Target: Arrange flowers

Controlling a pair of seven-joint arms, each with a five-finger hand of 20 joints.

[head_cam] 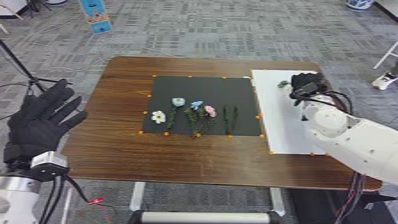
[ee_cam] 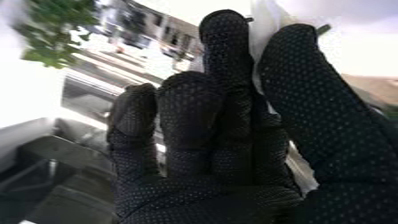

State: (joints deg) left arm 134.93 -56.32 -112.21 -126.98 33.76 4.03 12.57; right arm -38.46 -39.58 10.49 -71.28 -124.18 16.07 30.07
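On the black mat (head_cam: 202,85) lie a pale blue rose (head_cam: 178,101), a white flower (head_cam: 158,117), a small blue flower (head_cam: 196,105), a pink flower (head_cam: 210,111) and some bare green stems (head_cam: 230,118). My right hand (head_cam: 306,84) is over the far part of the white board (head_cam: 275,112), with a small grey-green thing (head_cam: 283,84) beside its fingertips. In the right wrist view, the thumb and a finger of my right hand (ee_cam: 213,195) pinch a thin white thing (ee_cam: 261,47); what it is I cannot tell. My left hand (head_cam: 43,120) is open, off the table's left side.
Green leaves (ee_cam: 55,32) show beyond the fingers in the right wrist view. Orange markers line the mat and the board on the brown table (head_cam: 187,160). A black stand (head_cam: 34,79) rises behind my left hand. Cables run along the right arm.
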